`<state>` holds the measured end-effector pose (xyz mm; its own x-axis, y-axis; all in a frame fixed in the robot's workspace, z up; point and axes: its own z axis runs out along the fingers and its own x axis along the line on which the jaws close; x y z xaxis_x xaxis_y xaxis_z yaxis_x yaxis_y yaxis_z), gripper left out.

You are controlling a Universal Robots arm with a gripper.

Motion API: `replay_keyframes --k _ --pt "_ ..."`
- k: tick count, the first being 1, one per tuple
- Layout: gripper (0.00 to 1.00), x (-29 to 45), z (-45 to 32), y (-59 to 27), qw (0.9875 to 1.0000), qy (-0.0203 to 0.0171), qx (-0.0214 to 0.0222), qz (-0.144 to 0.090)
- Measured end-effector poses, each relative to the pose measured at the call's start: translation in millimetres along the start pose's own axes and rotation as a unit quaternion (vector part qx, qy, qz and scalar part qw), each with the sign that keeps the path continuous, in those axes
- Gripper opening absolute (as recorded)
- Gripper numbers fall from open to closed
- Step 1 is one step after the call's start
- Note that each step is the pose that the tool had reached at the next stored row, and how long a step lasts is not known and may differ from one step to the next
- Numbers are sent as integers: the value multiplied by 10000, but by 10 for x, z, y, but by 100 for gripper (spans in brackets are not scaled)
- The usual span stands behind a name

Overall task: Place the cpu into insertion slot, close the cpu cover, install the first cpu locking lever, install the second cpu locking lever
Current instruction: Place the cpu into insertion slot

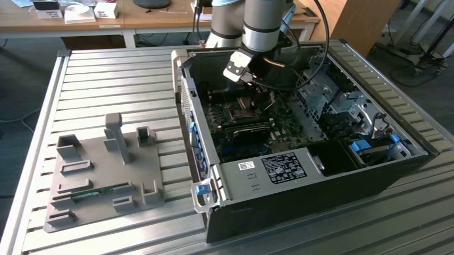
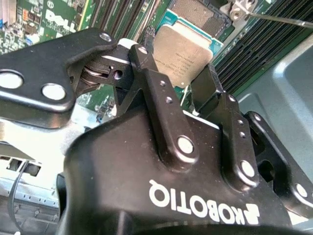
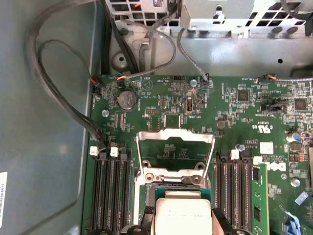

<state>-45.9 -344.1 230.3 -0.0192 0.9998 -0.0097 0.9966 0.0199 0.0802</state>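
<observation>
My gripper (image 2: 178,73) is shut on the cpu (image 2: 183,56), a flat square chip with a silver-grey top, pinched at two opposite edges by the black fingers (image 2: 146,58). The cpu hangs just above the green board, at the near edge of the insertion slot (image 2: 196,13), a dark square recess with nothing in it. In the first wrist view the cpu (image 3: 182,210) sits between the fingertips, and the cpu cover (image 3: 176,135), a silver frame, stands raised open beyond it. A thin metal lever (image 2: 279,19) lies swung out beside the slot. In the exterior view the gripper (image 1: 254,101) reaches down inside the computer case.
Long black memory slots (image 3: 110,196) flank the socket on both sides. Cable bundles (image 3: 49,73) run along the grey case wall (image 3: 44,161). The open computer case (image 1: 305,175) stands on a slatted metal table, with a grey fixture plate (image 1: 99,175) at the exterior view's left.
</observation>
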Motion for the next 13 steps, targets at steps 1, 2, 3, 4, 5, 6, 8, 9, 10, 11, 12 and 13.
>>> replay_keyframes --k 1,2,3,4,5,6,8,9,10,11,12,13 --pt "54 0 0 0 10000 1 0 0" --pt "54 0 0 0 10000 0 1 0" --pt "54 0 0 0 10000 1 1 0" --pt "54 0 0 0 10000 1 1 0" --pt "54 0 1 -2 10000 1 0 0" --pt "54 1 3 -12 10000 2 -5 0" --pt "54 7 7 -27 10000 2 -16 -2" --pt "54 10 11 -30 10000 1 -20 -5" --pt "54 11 16 -31 10000 1 -22 -9" --pt "54 13 26 -31 10000 2 -25 -11" --pt "54 17 37 -33 10000 1 -29 -13" --pt "54 21 48 -34 10000 1 -32 -14"
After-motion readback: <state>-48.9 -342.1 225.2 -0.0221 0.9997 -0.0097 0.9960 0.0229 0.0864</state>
